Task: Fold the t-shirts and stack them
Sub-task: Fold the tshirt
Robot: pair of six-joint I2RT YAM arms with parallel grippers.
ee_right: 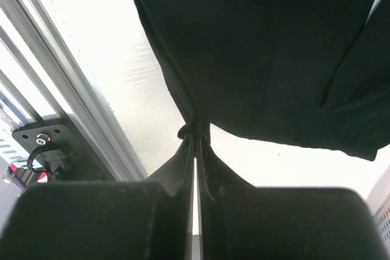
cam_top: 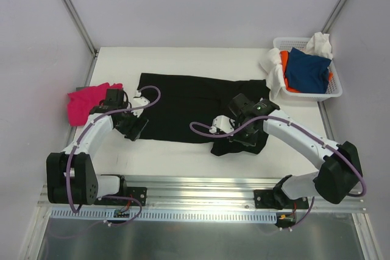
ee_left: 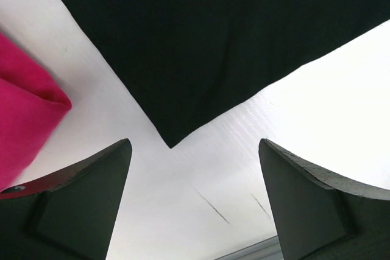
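The large black t-shirt (cam_top: pixel 189 105) lies spread across the middle of the table. My left gripper (cam_top: pixel 135 130) is open and empty, just above the shirt's near left corner (ee_left: pixel 170 141), which shows between its fingers (ee_left: pixel 91 193). My right gripper (cam_top: pixel 242 140) is shut on the black t-shirt's near right edge (ee_right: pixel 196 127) and lifts a bunched fold (cam_top: pixel 241 144) off the table. The magenta-pink t-shirt (cam_top: pixel 85 103) lies crumpled at the left edge and also shows in the left wrist view (ee_left: pixel 24 108).
A white lattice basket (cam_top: pixel 332 92) stands at the back right, holding a blue t-shirt (cam_top: pixel 308 70), an orange one (cam_top: pixel 284 59) and white cloth (cam_top: pixel 274 68). A metal rail (cam_top: pixel 201 184) runs along the near edge. Frame posts stand at the back corners.
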